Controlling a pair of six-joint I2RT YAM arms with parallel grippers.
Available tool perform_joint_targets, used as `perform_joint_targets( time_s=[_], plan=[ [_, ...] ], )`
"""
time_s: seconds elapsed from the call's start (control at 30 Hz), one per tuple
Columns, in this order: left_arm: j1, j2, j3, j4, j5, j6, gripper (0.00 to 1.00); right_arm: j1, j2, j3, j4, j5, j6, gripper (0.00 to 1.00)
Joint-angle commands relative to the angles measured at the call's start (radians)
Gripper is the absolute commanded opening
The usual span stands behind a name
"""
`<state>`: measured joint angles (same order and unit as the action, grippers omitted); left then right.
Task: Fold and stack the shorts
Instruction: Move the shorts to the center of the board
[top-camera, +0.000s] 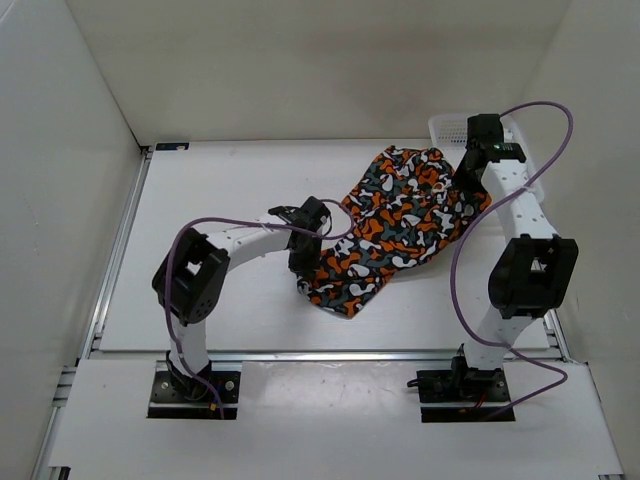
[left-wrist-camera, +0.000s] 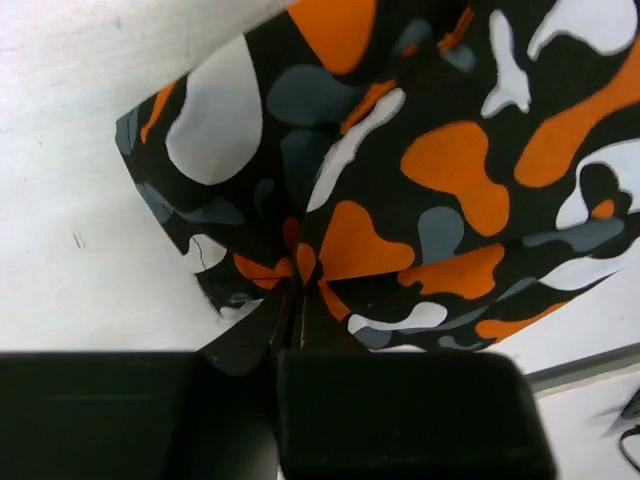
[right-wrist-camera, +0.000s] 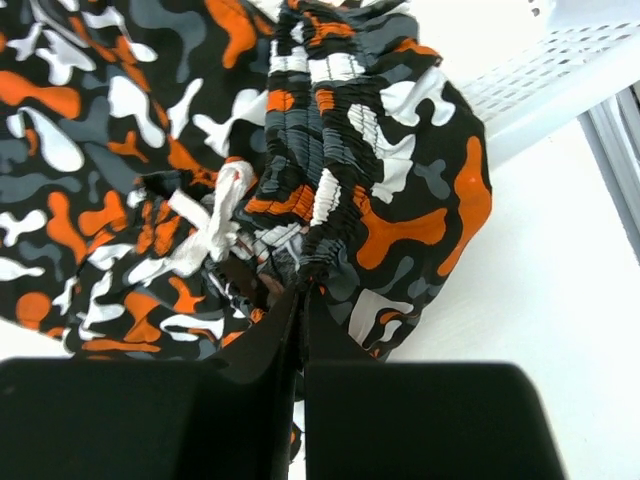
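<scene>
Shorts are judged soft, light, floppy; best held at edges. Hem is pinched by left gripper, waistband by right gripper.

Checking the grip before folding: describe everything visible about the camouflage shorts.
Soft orange, black, grey and white camouflage fabric shorts, rumpled, spread diagonally over the white table. Gathered elastic waistband and white drawstring sit at the far right, near the white mesh basket. The left end effector pinches a hem edge; the right end effector pinches the waistband.
</scene>
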<state>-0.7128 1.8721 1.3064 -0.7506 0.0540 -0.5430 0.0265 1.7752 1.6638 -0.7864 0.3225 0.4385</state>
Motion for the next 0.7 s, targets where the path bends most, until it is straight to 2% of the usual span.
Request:
perform_joint_targets(
  time_s=[0.0, 0.13, 0.2, 0.23, 0.27, 0.3, 0.37, 0.43, 0.47, 0.6, 0.63, 0.67],
  plan=[
    [0.054, -0.048, 0.065, 0.01, 0.02, 0.037, 0.1, 0.001, -0.057, -0.003, 0.019, -0.052, -0.003, 0.0],
    [0.203, -0.111, 0.218, -0.09, -0.023, 0.093, 0.1, 0.012, -0.022, 0.098, 0.042, -0.221, -0.012, 0.0],
    [0.294, -0.122, 0.428, -0.204, -0.062, 0.127, 0.1, 0.036, -0.008, 0.189, 0.053, -0.345, -0.021, 0.0],
    [0.32, -0.122, 0.508, -0.243, -0.072, 0.127, 0.1, 0.036, 0.006, 0.302, 0.053, -0.38, -0.021, 0.0],
    [0.364, -0.143, 0.654, -0.278, -0.081, 0.127, 0.1, 0.052, 0.006, 0.362, 0.053, -0.414, -0.021, 0.0],
    [0.383, -0.158, 0.713, -0.306, -0.082, 0.127, 0.1, 0.064, 0.006, 0.42, 0.053, -0.454, -0.03, 0.0],
    [0.407, -0.241, 0.775, -0.323, -0.082, 0.127, 0.1, 0.078, -0.012, 0.532, 0.084, -0.541, -0.04, 0.0],
    [0.418, -0.319, 0.751, -0.3, -0.092, 0.117, 0.1, 0.092, -0.093, 0.518, 0.125, -0.569, -0.069, 0.0],
    [0.418, -0.361, 0.719, -0.285, -0.104, 0.117, 0.1, 0.104, -0.132, 0.481, 0.183, -0.57, -0.089, 0.0],
    [0.409, -0.589, 0.435, -0.207, -0.105, 0.091, 0.1, 0.104, -0.402, 0.028, 0.393, -0.557, -0.099, 0.0],
    [0.409, -0.693, 0.274, -0.173, -0.105, 0.065, 0.1, 0.104, -0.525, -0.216, 0.436, -0.53, -0.099, 0.02],
    [0.4, -0.746, 0.184, -0.155, -0.105, 0.051, 0.17, 0.113, -0.583, -0.336, 0.494, -0.492, -0.099, 0.12]
  ],
)
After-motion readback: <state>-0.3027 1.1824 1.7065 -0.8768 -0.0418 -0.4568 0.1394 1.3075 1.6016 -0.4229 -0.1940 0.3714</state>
